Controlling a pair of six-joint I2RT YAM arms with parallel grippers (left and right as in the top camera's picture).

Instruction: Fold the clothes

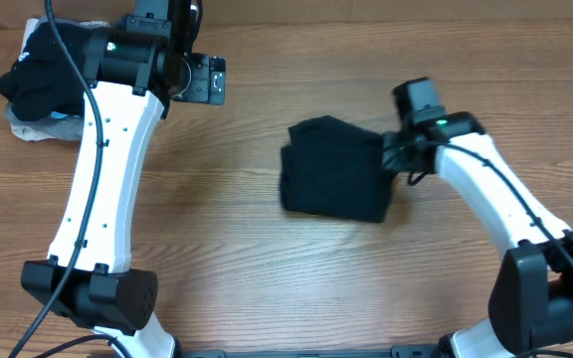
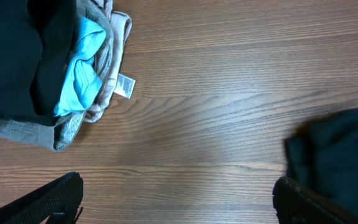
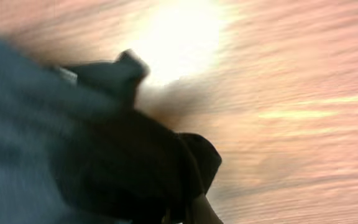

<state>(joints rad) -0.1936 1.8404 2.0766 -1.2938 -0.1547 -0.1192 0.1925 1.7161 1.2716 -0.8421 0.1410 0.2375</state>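
Black shirt [image 1: 334,167] lies as a folded, roughly square bundle near the middle of the table [image 1: 267,278], a bit toward the right edge. Its top-left corner is rumpled and the rest is fairly flat.

Right gripper [image 1: 394,154] is at the shirt's right edge, touching or overlapping the fabric. The right wrist view is heavily blurred and shows only dark cloth [image 3: 104,162] close to the lens over wood grain. The jaws are closed and hold the fabric.

Left gripper [image 1: 203,80] hangs over bare wood near the far edge, just right of the pile [image 1: 38,85] in the far-left corner. In the left wrist view its fingers [image 2: 48,199] are spread wide with nothing between them.

The pile holds a black garment [image 2: 11,56] on top, a light-blue garment [image 2: 79,68] tucked in, and a beige garment [image 2: 67,127] below, with a white tag [image 2: 124,86] sticking out onto the table. The pile is loosely stacked and its edges are uneven. The same view catches the black shirt at the right side [image 2: 340,149], well apart from the pile.
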